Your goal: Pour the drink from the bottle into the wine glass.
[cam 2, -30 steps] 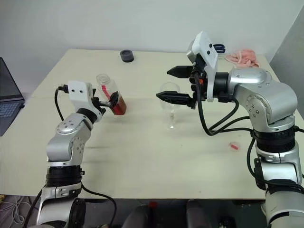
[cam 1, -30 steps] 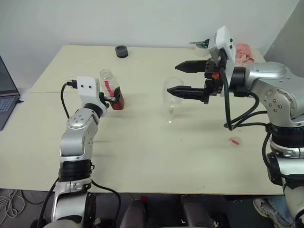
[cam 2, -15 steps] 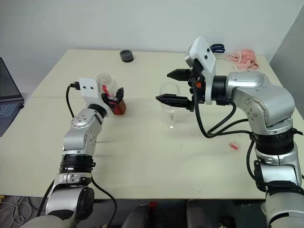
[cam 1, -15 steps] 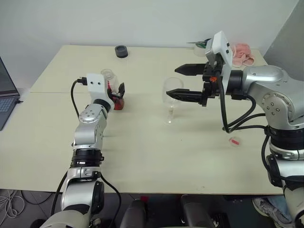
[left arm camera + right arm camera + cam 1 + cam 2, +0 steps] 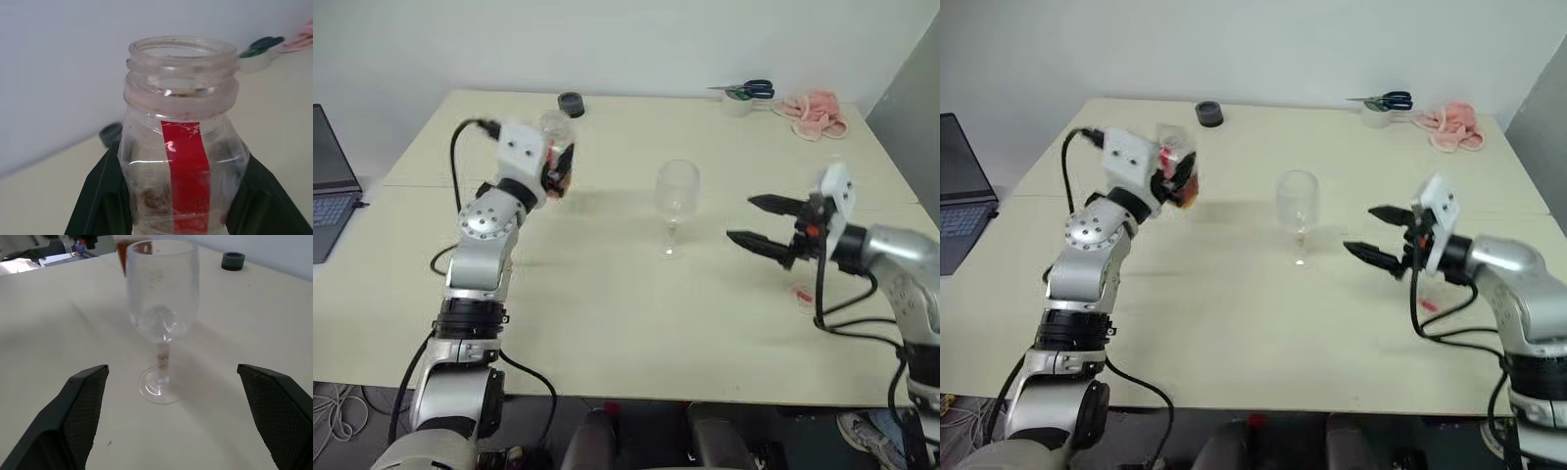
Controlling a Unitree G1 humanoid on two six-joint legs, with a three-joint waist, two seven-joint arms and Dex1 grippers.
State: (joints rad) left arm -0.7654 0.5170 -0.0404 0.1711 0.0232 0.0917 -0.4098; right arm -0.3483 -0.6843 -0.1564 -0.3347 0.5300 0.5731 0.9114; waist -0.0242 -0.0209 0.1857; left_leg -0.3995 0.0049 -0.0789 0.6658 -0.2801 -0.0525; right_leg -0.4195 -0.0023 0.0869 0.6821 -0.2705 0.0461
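A cream table [image 5: 607, 323] carries an upright, empty wine glass [image 5: 675, 201] near its middle. Left of the glass, the left gripper [image 5: 558, 168] is clamped on the uncapped bottle [image 5: 183, 147], raised clear of the tabletop, with the brown drink [image 5: 1185, 188] low inside it. Right of the glass, the right gripper [image 5: 759, 223] hangs well above the tabletop, fingers spread wide and pointing at the glass. Far behind the glass lie a pink cloth [image 5: 815, 110], scissors [image 5: 744, 90] and a black round lid [image 5: 571, 102].
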